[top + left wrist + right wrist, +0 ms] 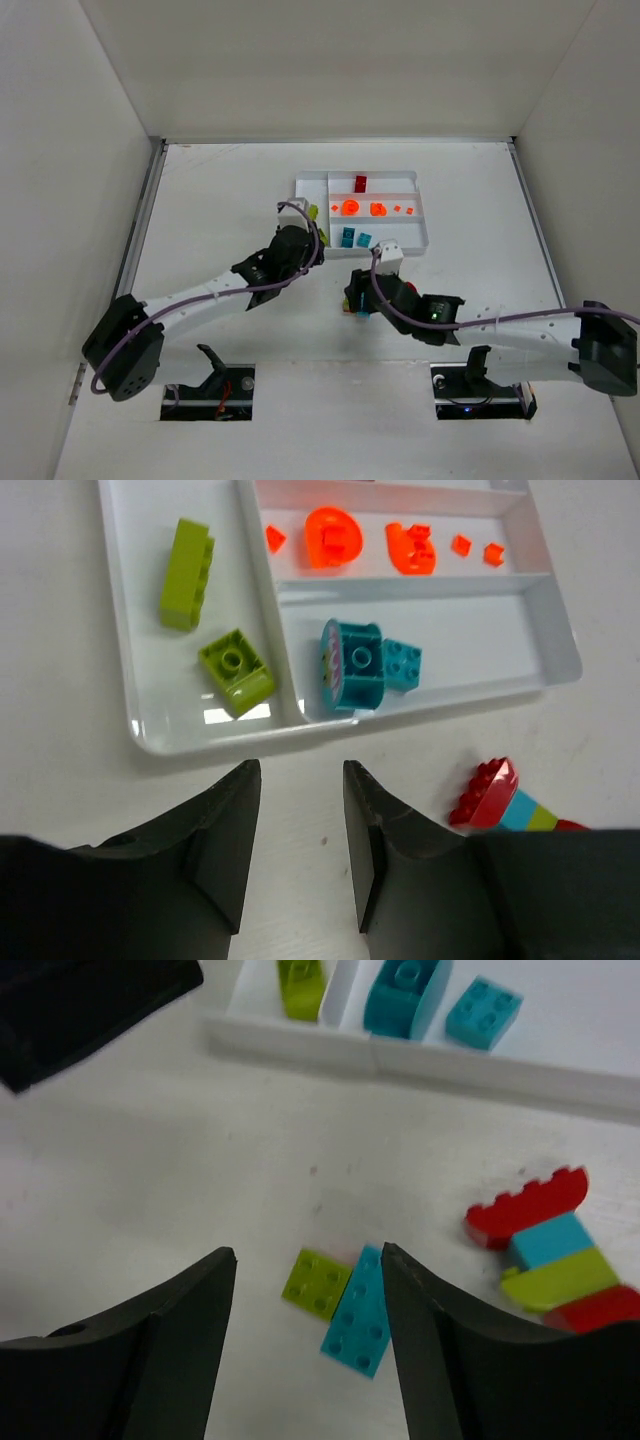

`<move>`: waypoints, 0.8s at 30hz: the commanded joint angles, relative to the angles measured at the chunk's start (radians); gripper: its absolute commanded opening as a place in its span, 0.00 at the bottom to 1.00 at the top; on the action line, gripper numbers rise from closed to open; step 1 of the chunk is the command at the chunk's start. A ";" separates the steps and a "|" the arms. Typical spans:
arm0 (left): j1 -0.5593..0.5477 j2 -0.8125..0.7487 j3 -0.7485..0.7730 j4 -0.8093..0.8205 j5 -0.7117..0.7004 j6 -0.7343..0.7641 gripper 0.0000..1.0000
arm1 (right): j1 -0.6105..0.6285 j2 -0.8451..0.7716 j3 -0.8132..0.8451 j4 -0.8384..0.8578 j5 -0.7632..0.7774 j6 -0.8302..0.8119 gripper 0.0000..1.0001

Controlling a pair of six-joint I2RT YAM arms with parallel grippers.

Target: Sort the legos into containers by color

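The white tray (pixel 309 192) holds sorted legos. Two lime bricks (pixel 187 573) (pixel 237 670) lie in its tall section. Orange pieces (pixel 333 537) fill one long section, teal pieces (pixel 352 663) another, and a red brick (pixel 361 183) lies in the far one. My left gripper (pixel 300 780) stands open over bare table just in front of the tray's near rim, with nothing between its fingers. My right gripper (pixel 308 1260) is open above a flat lime plate (pixel 318 1282) and a flat teal plate (pixel 358 1310) lying side by side on the table.
A joined stack of red, teal and lime bricks (pixel 550 1260) lies on the table right of the right gripper, also in the left wrist view (pixel 490 795). The left arm's black body (pixel 90 1000) shows at the upper left of the right wrist view. White walls enclose the table.
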 commanded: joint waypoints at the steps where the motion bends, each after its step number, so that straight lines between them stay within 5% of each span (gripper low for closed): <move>1: -0.007 -0.065 -0.074 -0.057 -0.012 -0.077 0.36 | 0.100 -0.006 0.035 -0.224 0.103 0.140 0.69; 13: -0.097 -0.194 -0.218 -0.067 -0.003 -0.192 0.38 | 0.154 0.181 0.138 -0.398 0.082 0.278 0.72; 24: -0.131 -0.265 -0.287 -0.067 0.040 -0.276 0.44 | 0.115 0.272 0.137 -0.321 0.079 0.274 0.57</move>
